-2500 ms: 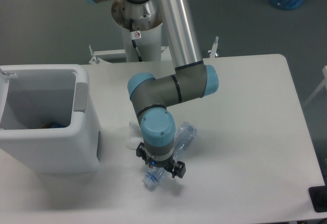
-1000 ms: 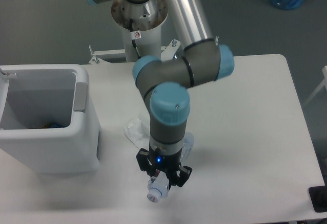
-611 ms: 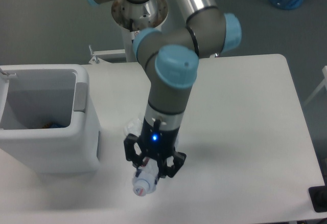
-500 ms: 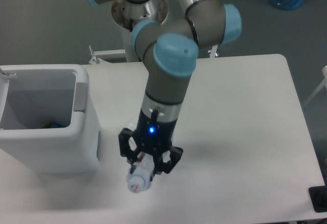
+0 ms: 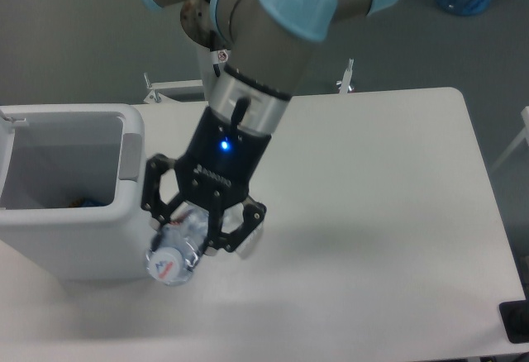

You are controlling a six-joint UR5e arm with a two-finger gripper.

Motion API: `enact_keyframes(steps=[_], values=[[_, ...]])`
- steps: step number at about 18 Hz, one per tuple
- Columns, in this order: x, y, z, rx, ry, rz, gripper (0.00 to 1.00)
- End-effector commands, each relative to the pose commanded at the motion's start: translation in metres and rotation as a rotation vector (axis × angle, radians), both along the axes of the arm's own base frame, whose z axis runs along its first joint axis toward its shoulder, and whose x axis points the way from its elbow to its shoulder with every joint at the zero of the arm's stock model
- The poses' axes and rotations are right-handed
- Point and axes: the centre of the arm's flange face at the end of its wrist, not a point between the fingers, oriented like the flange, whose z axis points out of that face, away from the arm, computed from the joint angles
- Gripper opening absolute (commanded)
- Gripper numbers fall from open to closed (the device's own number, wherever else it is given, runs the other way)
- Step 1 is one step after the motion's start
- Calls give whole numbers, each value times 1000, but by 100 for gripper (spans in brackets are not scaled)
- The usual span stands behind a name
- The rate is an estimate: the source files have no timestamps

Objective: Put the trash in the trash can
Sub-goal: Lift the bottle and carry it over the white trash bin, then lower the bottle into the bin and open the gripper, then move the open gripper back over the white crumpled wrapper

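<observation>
Gripper [image 5: 192, 231] clamped on crushed bottle [image 5: 172, 256], held above the table [image 5: 388, 213], cap end toward the camera. Bottle sits just off the trash can [image 5: 74, 205] right wall, overlapping its front corner in view. Wrapper mostly hidden behind gripper. Table's right half open.

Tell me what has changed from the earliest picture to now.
The gripper, shut on the water bottle, has lifted it off the table and carried it left toward the trash can; the bottle now hangs beside the can's near corner, cap end toward the camera. The can has not moved. The wrapper is now hidden behind the arm.
</observation>
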Motion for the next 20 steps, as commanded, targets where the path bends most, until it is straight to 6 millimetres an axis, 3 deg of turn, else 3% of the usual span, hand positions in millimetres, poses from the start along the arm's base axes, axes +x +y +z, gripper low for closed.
enact_keyframes(steps=[2,5,8,12,15,17,18,19,20], values=[[19,-9,18,33,-1,-27,45],[51,-12,24,41,-4,-67,45],[94,-13,7,18,-16,-128,45],[136,-10,-14,29,-2,-191,46],[141,-5,-21,29,-2,-204,47],[144,0,-33,22,11,-228,58],[143,1,-39,21,23,-240,79],[143,1,-45,20,36,-253,92],[144,-2,-49,18,42,-259,96]])
